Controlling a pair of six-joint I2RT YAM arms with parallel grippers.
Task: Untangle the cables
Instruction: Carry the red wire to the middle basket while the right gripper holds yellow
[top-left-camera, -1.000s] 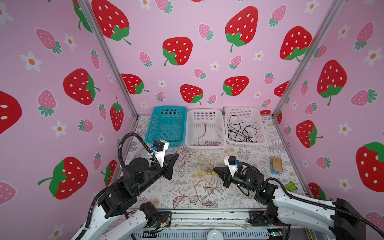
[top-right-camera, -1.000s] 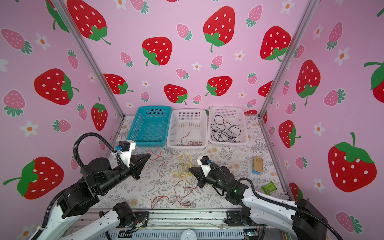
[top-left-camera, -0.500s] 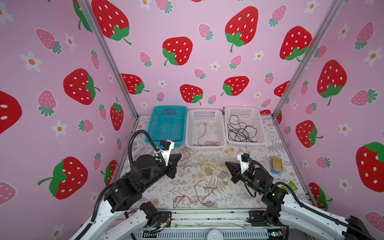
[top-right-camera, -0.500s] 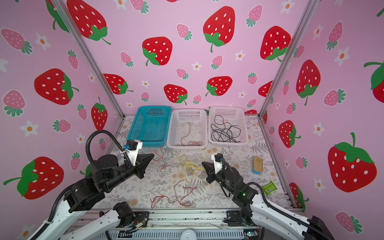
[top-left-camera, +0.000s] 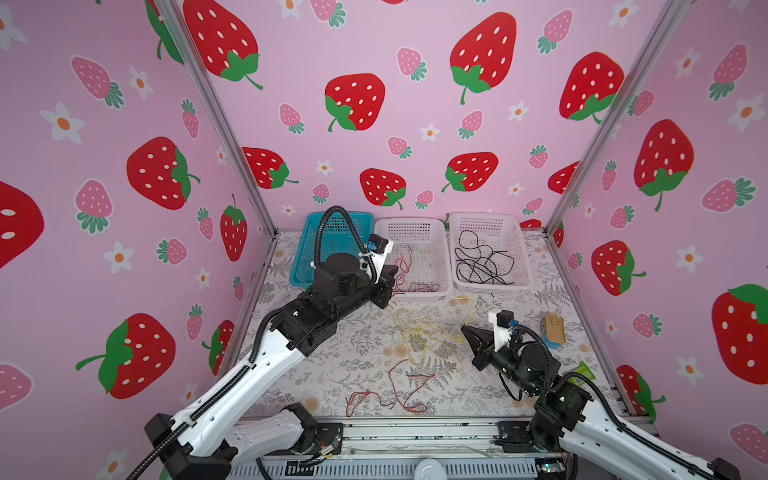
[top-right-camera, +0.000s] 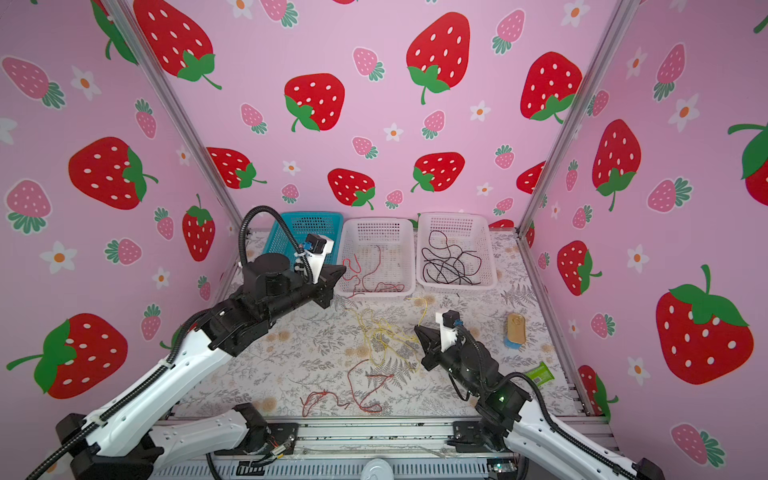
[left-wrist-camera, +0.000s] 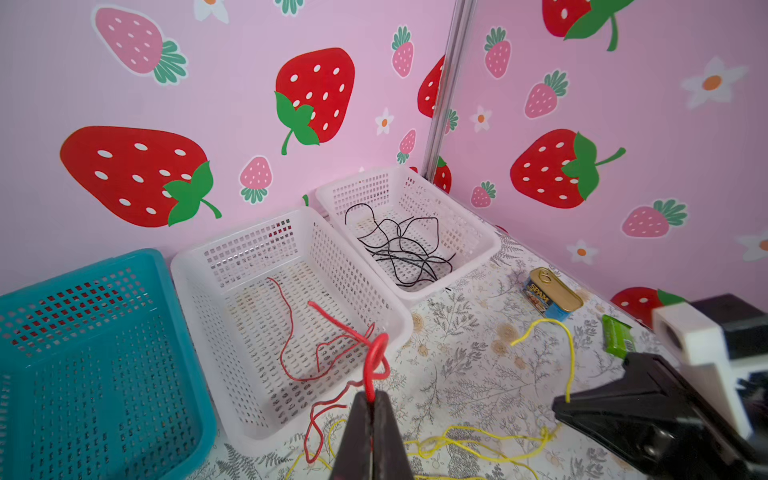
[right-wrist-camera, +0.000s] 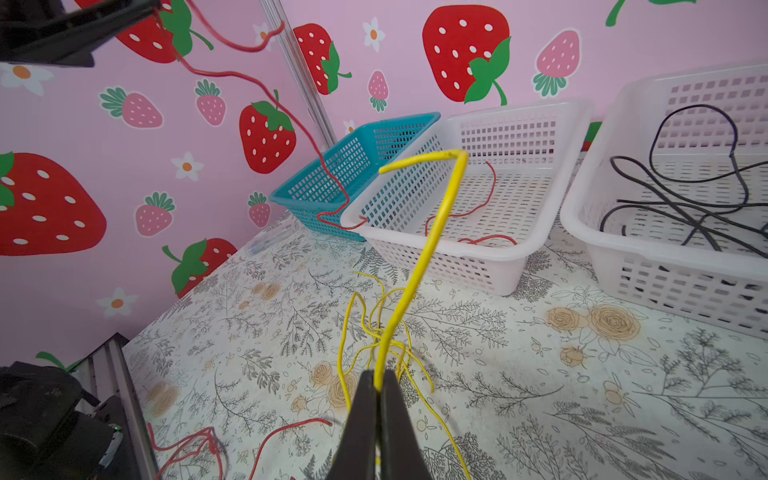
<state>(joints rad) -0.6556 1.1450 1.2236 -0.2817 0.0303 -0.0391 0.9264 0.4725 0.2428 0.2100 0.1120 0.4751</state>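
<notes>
**Top views.** Your left arm reaches from the near left corner with the elbow raised and the wrist high over the back of the worktop (top-left-camera: 357, 357). The left gripper (top-left-camera: 392, 274) sits above the near left corner of the middle white basket (top-left-camera: 445, 266), beside the blue basket (top-left-camera: 305, 266). Its jaws are pressed together on a red cable (top-left-camera: 400, 262), which drops to that basket's wall.

Your right arm comes in from the near right with the forearm low. The right gripper (top-left-camera: 464, 328) points left at the yellow tangle (top-left-camera: 419, 332) mid-worktop. Its jaws are closed on a yellow cable (top-left-camera: 474, 309) that rises from the tips.

Black cables (top-left-camera: 482, 262) lie in the right white basket (top-left-camera: 524, 257). Loose red cables (top-left-camera: 399, 386) lie on the near worktop.

**Left wrist.** Your left gripper (left-wrist-camera: 371, 401) is pinched tight. The red cable (left-wrist-camera: 376, 353) loops just beyond the tips, with strands trailing into the middle white basket and down towards the worktop. The right gripper (left-wrist-camera: 559, 406) is in frame, and the yellow cable arches up from it.

**Right wrist.** Your right gripper (right-wrist-camera: 377, 380) is clamped on the yellow cable (right-wrist-camera: 432, 237), which stands up and hooks over at its free end. The yellow tangle lies on the worktop just beyond the tips. The left gripper shows high up, and the red cable hangs from it down to the middle white basket's rim.
</notes>
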